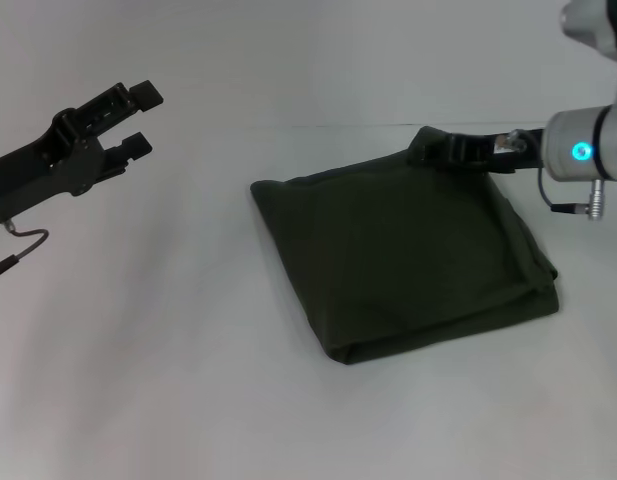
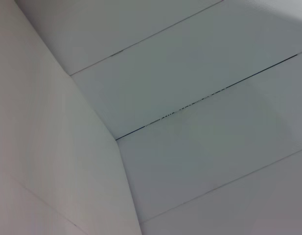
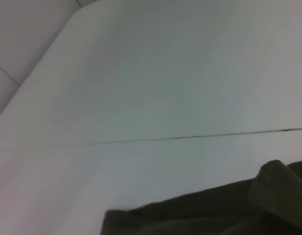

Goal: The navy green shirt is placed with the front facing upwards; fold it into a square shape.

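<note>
Head view shows us the navy green shirt [image 1: 403, 255] already folded into a thick, roughly square packet, lying flat on the white table [image 1: 188, 380] a little right of centre, one corner toward us and its print hidden inside the layers. What the next move turns on, as we judge it, is the far right corner: there the right claw [image 1: 443, 148] sits at the packet's edge, the cloth bunched up into a small peak against it. We cannot tell whether its fingers pinch that fold or merely rest beside it. The bulk of the shirt lies toward us and to the left of this claw. In the right wrist view we see that same dark edge [image 3: 214, 215] low against the bare table. Well apart to the left, our left claw [image 1: 123, 120] hangs above the table, fingers spread, holding nothing. The right arm is plainly the nearer one.
</note>
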Robot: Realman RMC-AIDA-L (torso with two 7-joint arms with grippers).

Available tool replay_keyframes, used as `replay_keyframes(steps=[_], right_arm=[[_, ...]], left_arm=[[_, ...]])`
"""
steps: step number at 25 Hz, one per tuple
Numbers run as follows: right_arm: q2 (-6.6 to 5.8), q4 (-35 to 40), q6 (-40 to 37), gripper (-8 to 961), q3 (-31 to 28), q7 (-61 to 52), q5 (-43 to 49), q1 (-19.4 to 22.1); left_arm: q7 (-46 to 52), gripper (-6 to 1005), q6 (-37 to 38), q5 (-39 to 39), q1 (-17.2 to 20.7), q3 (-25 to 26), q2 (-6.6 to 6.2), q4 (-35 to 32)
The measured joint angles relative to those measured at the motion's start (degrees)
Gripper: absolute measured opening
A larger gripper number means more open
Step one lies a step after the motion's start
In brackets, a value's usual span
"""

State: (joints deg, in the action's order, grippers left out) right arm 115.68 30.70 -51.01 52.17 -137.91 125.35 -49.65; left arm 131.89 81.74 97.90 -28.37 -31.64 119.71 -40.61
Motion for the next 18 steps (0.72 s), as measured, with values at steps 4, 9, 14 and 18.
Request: replay_keyframes(steps=[4, 9, 14, 18], right_arm=[[0.15, -1.94, 6.01, 450, 5.18, -5.71, 6.57, -2.11], [-0.46, -2.43, 12.25, 451, 5.57, -18.44, 22.22, -3.65], [-2.92, 0.58, 11.16, 453, 1.37, -20.08, 22.95, -1.65], [-3.65, 6.39, 4.19, 454, -2.65, -18.07, 21.35, 0.4]], left_arm=[[0.01, 950, -0.04, 0.0, -0.01, 0.0, 0.0, 0.0], [0.04, 950, -0.1, 0.0, -0.02, 0.0, 0.0, 0.09], [0.06, 950, 0.15, 0.0, 0.04, 0.0, 0.0, 0.1], [0.08, 949, 0.39, -0.06, 0.12, 0.02, 0.0, 0.09]])
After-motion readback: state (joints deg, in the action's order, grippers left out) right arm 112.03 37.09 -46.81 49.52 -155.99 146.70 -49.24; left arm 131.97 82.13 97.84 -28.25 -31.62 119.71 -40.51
